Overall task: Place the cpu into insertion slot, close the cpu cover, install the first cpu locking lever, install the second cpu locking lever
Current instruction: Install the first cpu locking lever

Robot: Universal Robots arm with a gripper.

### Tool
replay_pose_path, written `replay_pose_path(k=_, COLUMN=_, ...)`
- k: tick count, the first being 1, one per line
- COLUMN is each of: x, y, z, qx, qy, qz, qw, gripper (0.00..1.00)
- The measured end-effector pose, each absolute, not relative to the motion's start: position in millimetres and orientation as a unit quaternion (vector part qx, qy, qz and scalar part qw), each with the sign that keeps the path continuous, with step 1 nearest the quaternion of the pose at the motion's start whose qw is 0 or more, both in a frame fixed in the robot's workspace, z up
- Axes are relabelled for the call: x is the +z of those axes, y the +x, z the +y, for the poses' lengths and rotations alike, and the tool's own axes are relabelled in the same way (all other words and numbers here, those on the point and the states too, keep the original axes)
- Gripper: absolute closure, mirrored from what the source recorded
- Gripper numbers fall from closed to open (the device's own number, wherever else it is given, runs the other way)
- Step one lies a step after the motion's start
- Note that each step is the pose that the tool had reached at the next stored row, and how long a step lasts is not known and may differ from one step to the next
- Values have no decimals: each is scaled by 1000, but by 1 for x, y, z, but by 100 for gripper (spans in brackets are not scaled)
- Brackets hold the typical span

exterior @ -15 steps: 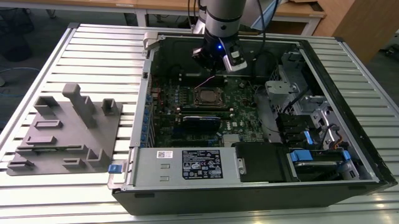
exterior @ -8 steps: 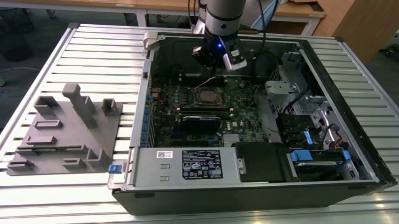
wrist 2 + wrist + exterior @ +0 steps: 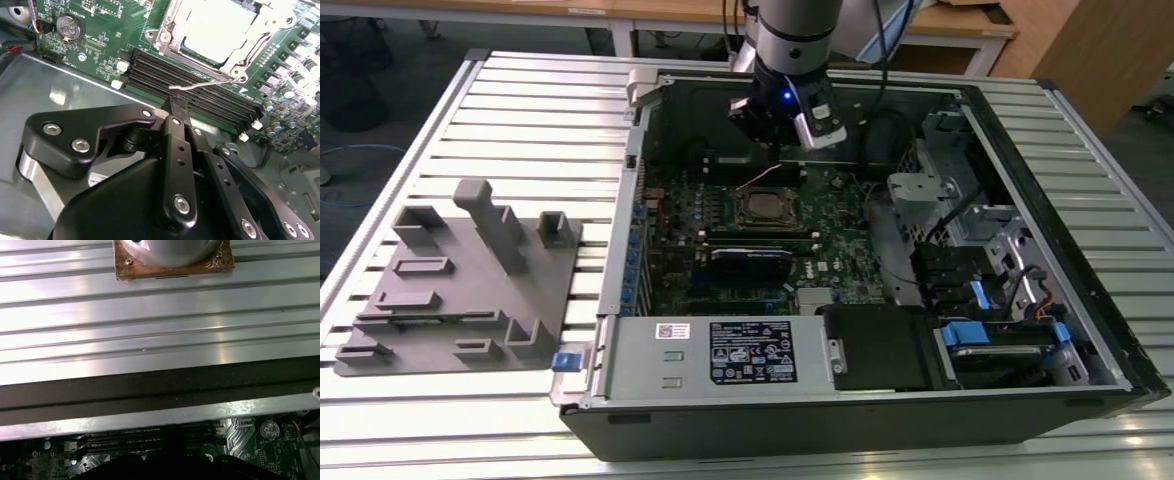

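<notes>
Lever work looks to be the step in hand: the cpu [image 3: 220, 25] already lies in the insertion slot [image 3: 765, 205], near the middle of the exterior view, with the cpu cover [image 3: 225, 67] apparently down around it, while one thin wire locking lever [image 3: 200, 86] stands loose over the black memory slots [image 3: 150, 67]; doing this well, I judge, means meeting the lever close to its free end, pressing it down and sideways in one smooth sweep so it tucks under its catch, and keeping the tips off the green motherboard [image 3: 100, 45] and the memory slots beneath; a push too near the hinge would likely let the wire spring back or slip off; whether the other lever is latched I cannot tell; the tool [image 3: 178, 104] has its fingers pressed together with nothing visibly between them, its tip just beside the lever's free end, though contact is unclear; in the exterior view the arm comes in from the upper centre of the frame and reaches steeply down into the open computer case [image 3: 627, 200], which lies on the slatted tabletop [image 3: 480, 120], wrist above the slot's far side.
</notes>
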State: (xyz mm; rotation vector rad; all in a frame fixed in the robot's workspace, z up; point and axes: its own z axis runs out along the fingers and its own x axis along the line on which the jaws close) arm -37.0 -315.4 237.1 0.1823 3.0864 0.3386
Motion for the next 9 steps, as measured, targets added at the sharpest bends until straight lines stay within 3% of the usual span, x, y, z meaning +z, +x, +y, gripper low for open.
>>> replay_pose_path(k=9, x=232, y=-43, z=-325, qx=109, qy=58, qz=992, qw=19, gripper=90)
